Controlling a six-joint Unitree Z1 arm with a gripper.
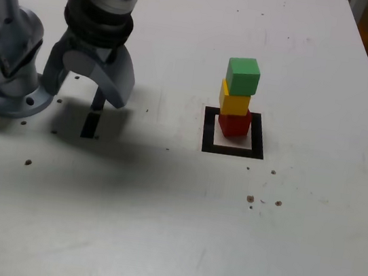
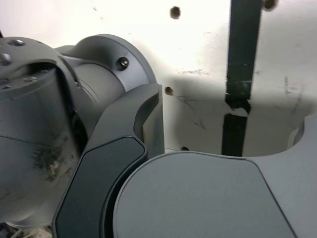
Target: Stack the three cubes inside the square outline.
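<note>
Hand (image 1: 94, 84) is being held wide open and empty near the table's (image 1: 155, 244) left edge, likely parked after release. Stack is standing inside the square outline (image 1: 207, 131), toward the right edge: red cube (image 1: 234, 124), yellow cube (image 1: 233, 102), green cube (image 1: 243, 75). Black strip (image 2: 241, 74) is being shown close only by the wrist view; the stack only by the exterior view.

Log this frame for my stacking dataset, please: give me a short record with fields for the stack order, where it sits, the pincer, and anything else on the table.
stack order: red cube at the bottom, yellow cube in the middle, green cube on top
stack alignment: slightly staggered, standing
location: inside the square outline, toward its far side
pincer: open, empty, well to the exterior view's left of the stack, pointing down
below pincer: black tape strip on the white table
</note>
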